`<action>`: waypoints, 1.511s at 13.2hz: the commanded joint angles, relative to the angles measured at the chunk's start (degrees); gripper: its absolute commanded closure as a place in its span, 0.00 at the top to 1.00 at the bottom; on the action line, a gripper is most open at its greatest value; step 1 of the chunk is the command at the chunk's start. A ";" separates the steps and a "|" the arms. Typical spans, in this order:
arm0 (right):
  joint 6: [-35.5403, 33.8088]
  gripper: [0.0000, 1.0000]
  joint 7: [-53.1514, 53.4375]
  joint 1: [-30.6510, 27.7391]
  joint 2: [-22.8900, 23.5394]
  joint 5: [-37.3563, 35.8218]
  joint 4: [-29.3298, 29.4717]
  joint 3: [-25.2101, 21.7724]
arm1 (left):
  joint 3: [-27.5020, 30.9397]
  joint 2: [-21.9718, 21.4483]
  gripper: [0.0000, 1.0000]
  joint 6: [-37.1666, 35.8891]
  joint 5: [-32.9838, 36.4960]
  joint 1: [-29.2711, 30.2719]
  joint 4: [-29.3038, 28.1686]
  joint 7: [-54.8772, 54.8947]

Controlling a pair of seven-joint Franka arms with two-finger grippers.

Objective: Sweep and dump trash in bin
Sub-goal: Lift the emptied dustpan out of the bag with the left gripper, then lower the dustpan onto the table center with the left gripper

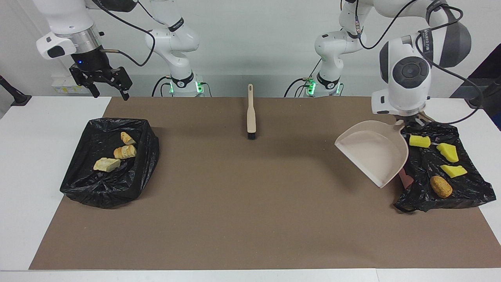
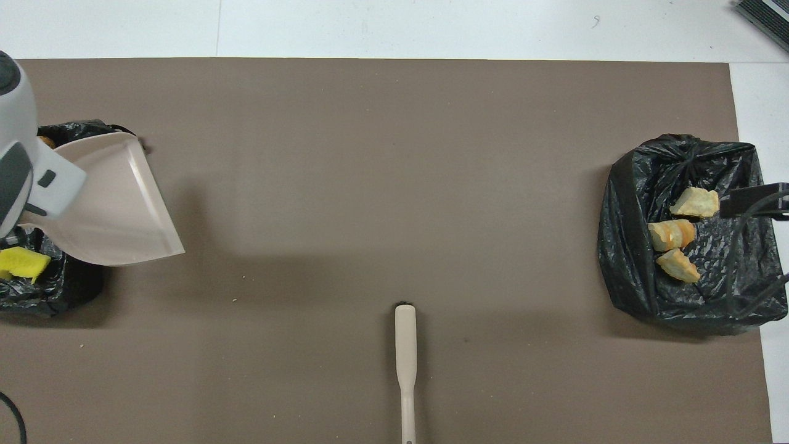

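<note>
Tilting: pan (image 1: 373,154) is held tipped by clamped left gripper (image 1: 411,119) at right, sponges (image 1: 446,153) already bagged | right gripper (image 1: 105,84) waits open, empty, upper left | brush (image 1: 251,113) unused, top centre

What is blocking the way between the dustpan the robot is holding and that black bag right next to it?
Nothing visible. The left gripper holds the dustpan by its handle, tilted up at the edge of the black bag, which already holds the sponge chunks and a brown lump. The right gripper waits, open, above the other bag.
</note>
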 commanded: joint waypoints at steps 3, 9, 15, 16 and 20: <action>-2.26 1.00 -1.93 -0.88 -0.24 -1.56 0.01 -0.01 | 1.02 -0.53 0.00 3.10 -9.52 -7.88 -0.20 -22.81; -2.26 1.00 -1.40 0.00 -0.60 -1.03 -0.17 0.34 | 1.02 6.49 0.00 10.82 -15.94 -18.96 2.78 -45.67; -2.09 1.00 -5.42 0.09 -1.91 -1.56 0.36 1.04 | 1.11 13.43 0.00 27.26 -21.04 -25.92 2.52 -60.28; -1.74 1.00 -5.18 0.09 -2.00 -1.39 0.27 1.05 | 1.11 15.45 0.00 28.76 -21.31 -26.27 3.31 -63.09; -2.17 1.00 -3.25 0.09 -2.09 -0.51 0.09 1.13 | 1.55 23.46 0.00 32.19 -20.52 -30.23 8.50 -69.18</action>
